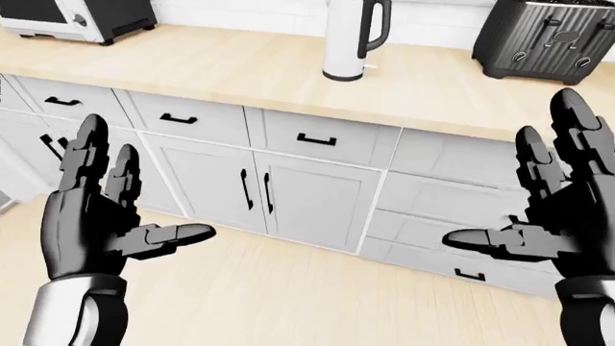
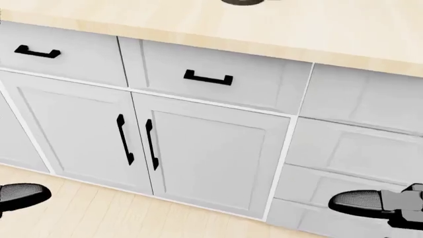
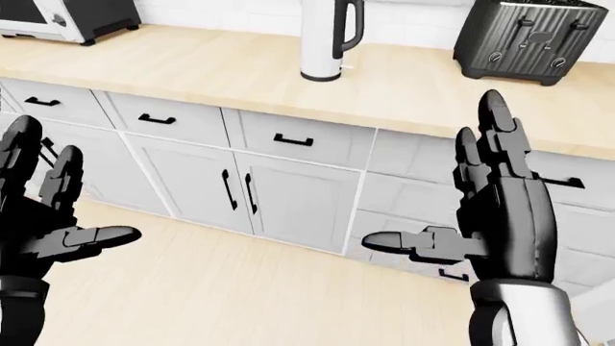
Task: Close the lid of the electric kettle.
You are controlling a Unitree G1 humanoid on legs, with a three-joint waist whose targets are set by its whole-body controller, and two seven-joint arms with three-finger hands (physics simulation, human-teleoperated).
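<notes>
White cylindrical electric kettle with black handle (image 1: 350, 40) stood on the light wooden counter (image 1: 240, 72) at left-eye view's top, lid cropped out, black left hand (image 1: 96, 216) and black right hand (image 3: 495, 216) raised below it, fingers spread, grasping nothing

Kettle (image 1: 344, 40) smooth white, glossy black handle; counter (image 1: 240, 68) pale matt wood; toaster (image 1: 543, 36) dark brushed metal.

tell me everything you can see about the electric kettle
The electric kettle is a tall, smooth white cylinder with a black loop handle on its right side in the left-eye view, and a dark ring at its foot. It stands upright on the light wooden counter, between a microwave and a dark toaster. Its top is cut off by the view's edge, so the lid does not show. Nothing touches it; both hands hang well below.
</notes>
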